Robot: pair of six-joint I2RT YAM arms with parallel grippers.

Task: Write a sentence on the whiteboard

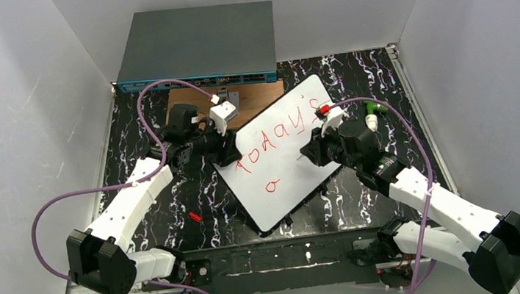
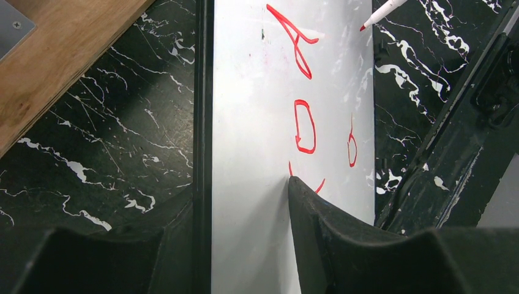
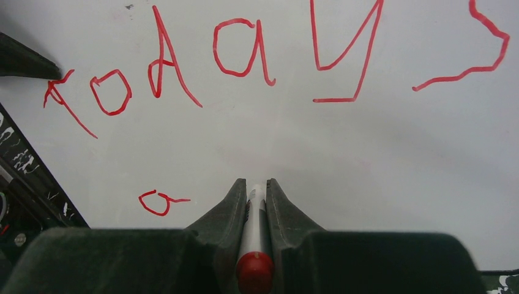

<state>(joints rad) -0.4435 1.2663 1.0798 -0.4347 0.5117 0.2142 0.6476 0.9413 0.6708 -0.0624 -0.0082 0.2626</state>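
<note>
The whiteboard (image 1: 285, 163) lies tilted on the black marbled table, with "today's" in red across it and a small "a" (image 3: 156, 202) below. My left gripper (image 1: 230, 150) is shut on the board's left edge; in the left wrist view one finger (image 2: 324, 233) lies on top of the board (image 2: 257, 122) and the other sits under its black edge. My right gripper (image 1: 311, 154) is shut on a red-capped white marker (image 3: 254, 233), pointing it at the bare middle of the board (image 3: 343, 147), right of the "a". The marker's red tip (image 2: 367, 24) shows just above the board.
A grey network switch (image 1: 197, 47) stands at the back, with a brown wooden plate (image 1: 262, 95) in front of it, partly under the board. A green-and-white spray bottle lies right of the board. A small red cap (image 1: 195, 216) lies on the table at the left. White walls close in on three sides.
</note>
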